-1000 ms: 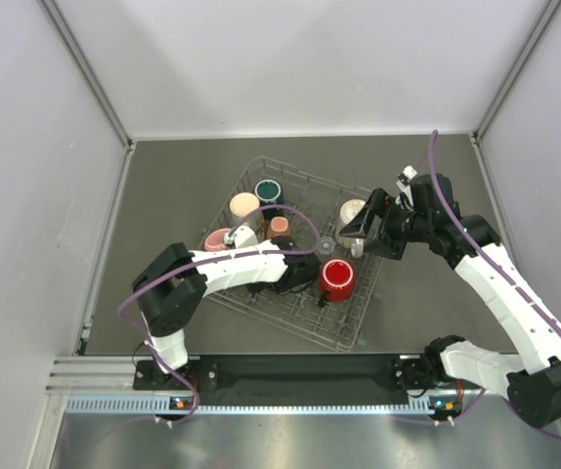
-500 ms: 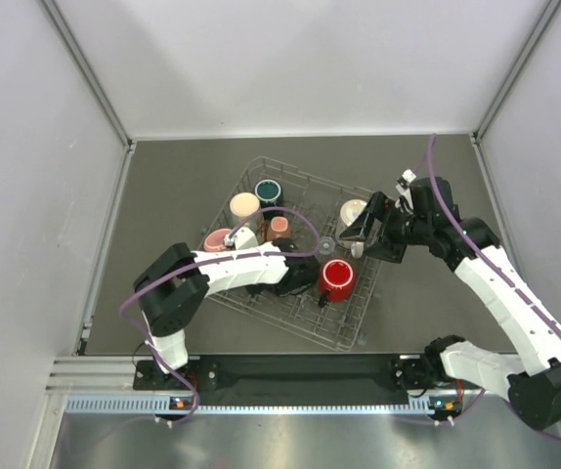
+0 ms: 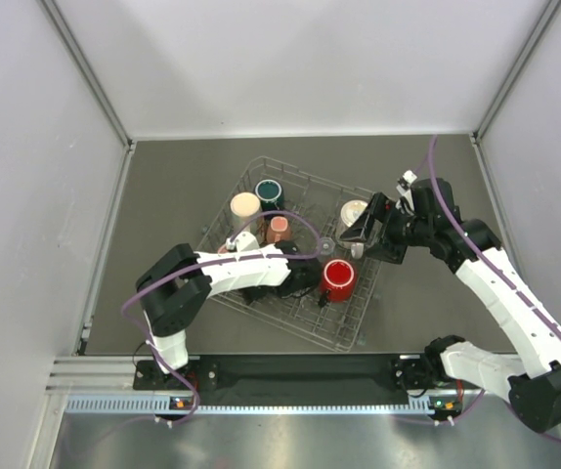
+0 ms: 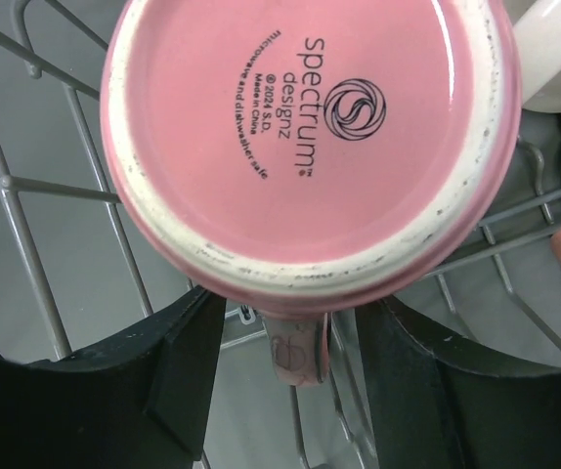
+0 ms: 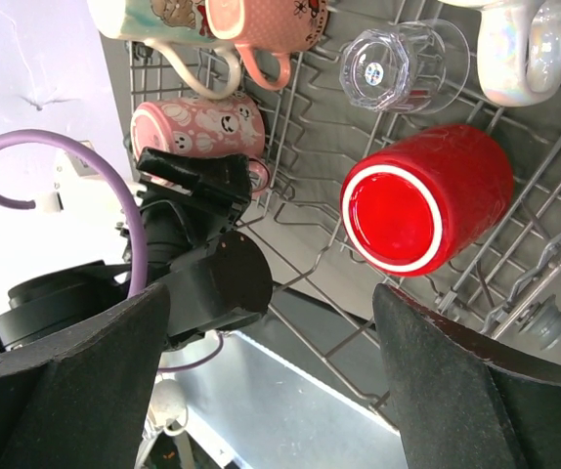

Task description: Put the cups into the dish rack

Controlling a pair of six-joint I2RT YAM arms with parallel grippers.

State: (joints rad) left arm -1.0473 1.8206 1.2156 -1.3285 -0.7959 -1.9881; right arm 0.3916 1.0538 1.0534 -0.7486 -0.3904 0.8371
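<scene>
The silver wire dish rack holds all the cups I see. A pink cup turns its printed base to the left wrist camera. Its handle hangs between the fingers of my left gripper, which is open with a gap on each side. In the right wrist view that pink cup lies in the rack by the left gripper. Teal, cream, salmon, red, clear glass and white cups sit in the rack. My right gripper hovers open and empty over the rack's right edge.
Grey walls enclose the dark table on three sides. A metal rail with both arm bases runs along the near edge. A purple cable loops over the rack from the left arm, whose forearm covers the pink cup from above.
The left jaws have opened off the pink cup's handle, and the left arm has shifted slightly over that cup. The right arm has barely moved.
</scene>
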